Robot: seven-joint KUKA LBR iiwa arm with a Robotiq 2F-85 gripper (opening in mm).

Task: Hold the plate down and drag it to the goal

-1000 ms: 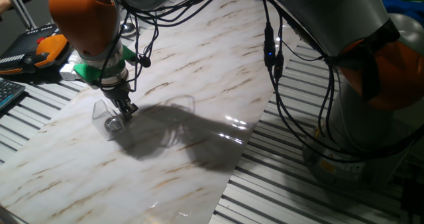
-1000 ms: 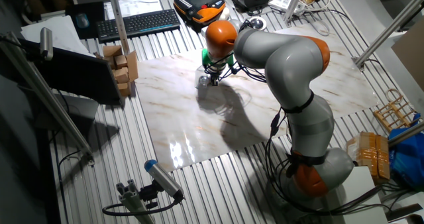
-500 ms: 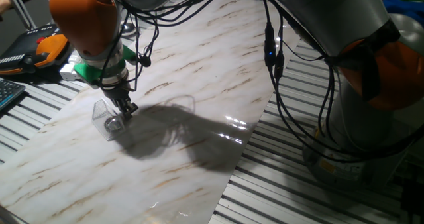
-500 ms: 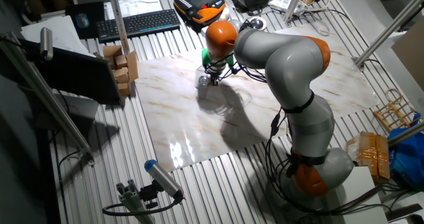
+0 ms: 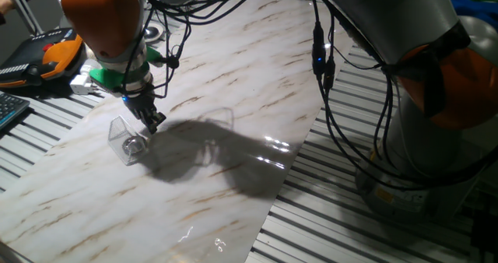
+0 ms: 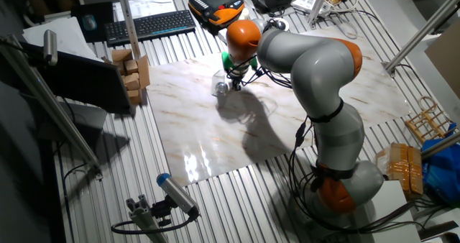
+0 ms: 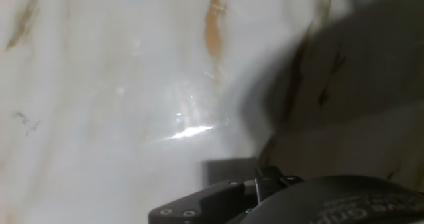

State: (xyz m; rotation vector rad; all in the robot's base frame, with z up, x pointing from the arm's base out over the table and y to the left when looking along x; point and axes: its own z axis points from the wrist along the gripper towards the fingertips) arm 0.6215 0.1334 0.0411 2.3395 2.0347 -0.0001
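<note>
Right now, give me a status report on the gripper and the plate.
Gripper raised clear of the plate, jaws shut. Plate sits inside the goal on the marble board. Nothing in the way.

Robotics lab. Slatted aluminium worktop (image 6: 215, 193) carries a marble-patterned board (image 6: 215, 128) under the gripper (image 5: 152, 121). Beyond the gripper: keyboard (image 6: 147, 26), orange-and-black teach pendant (image 6: 218, 2), loose papers. Cardboard boxes (image 6: 133, 70) beside the board. Cables run along the grey-and-orange arm (image 6: 316, 63).
</note>
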